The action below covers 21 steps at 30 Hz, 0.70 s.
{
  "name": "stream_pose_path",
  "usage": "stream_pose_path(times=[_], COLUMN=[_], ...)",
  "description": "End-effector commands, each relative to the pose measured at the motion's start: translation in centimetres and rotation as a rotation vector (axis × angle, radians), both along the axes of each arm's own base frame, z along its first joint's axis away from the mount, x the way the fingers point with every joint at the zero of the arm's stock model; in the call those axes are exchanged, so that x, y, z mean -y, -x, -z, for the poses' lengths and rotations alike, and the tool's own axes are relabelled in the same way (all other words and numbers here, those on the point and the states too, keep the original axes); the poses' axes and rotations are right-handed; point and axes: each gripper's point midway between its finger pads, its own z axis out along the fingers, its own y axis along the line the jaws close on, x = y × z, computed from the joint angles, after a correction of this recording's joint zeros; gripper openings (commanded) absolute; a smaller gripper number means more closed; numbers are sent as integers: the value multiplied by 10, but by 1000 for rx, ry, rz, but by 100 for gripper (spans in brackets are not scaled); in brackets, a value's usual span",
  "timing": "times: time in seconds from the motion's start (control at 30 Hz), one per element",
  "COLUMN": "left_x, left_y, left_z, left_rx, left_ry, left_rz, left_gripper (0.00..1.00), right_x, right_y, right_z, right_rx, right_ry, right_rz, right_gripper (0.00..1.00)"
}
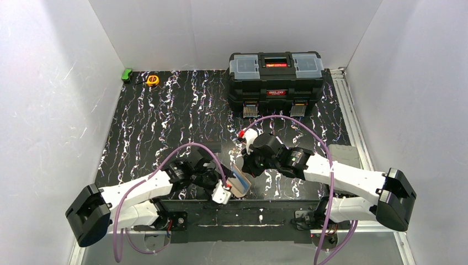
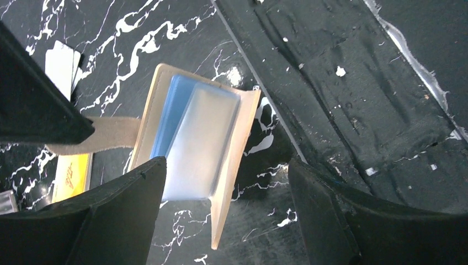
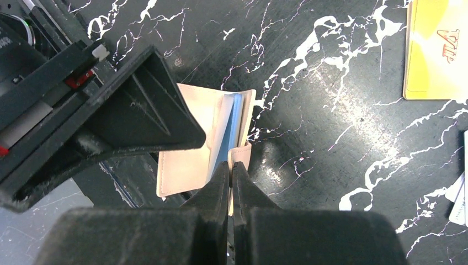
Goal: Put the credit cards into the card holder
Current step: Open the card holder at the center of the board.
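1x wallet, 1x yellow card, 1x toolbox.

— How are the two arms sitting?
— The left arm and the right arm are both reaching inward from their bases, and their wrists are nearly meeting in the middle.
— And the left gripper?
— It is pointing downward, with its jaws standing wide apart.
— The right gripper?
— Its fingers are pressing together, pinching the tab of the card holder.

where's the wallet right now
In the top view the wallet sits front and centre, between the open left gripper and the right gripper, which pinches its tab.
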Motion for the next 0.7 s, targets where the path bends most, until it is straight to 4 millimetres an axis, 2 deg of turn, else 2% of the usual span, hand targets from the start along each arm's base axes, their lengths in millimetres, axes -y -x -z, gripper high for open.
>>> stream_pose_path(times=[0.0,0.17,0.47,0.67], left_x=[14,12,18,19], left_y=[12,17,5,8], left_z=[-17,2,16,20], left_rx=[-17,20,89,86], left_ry=[41,-7,-12,-23], left_rz=[63,115,94,113], left_gripper=[79,79,79,79], right_x=[-7,-10,-14,-17], right_y=[-7,-7,-4,-3], right_z=[-28,-31,-28,-28], right_rx=[38,34,14,6], right_ry=[-70,-83,-91,-99], right_rz=[22,21,7,2], right_gripper=[1,1,1,1])
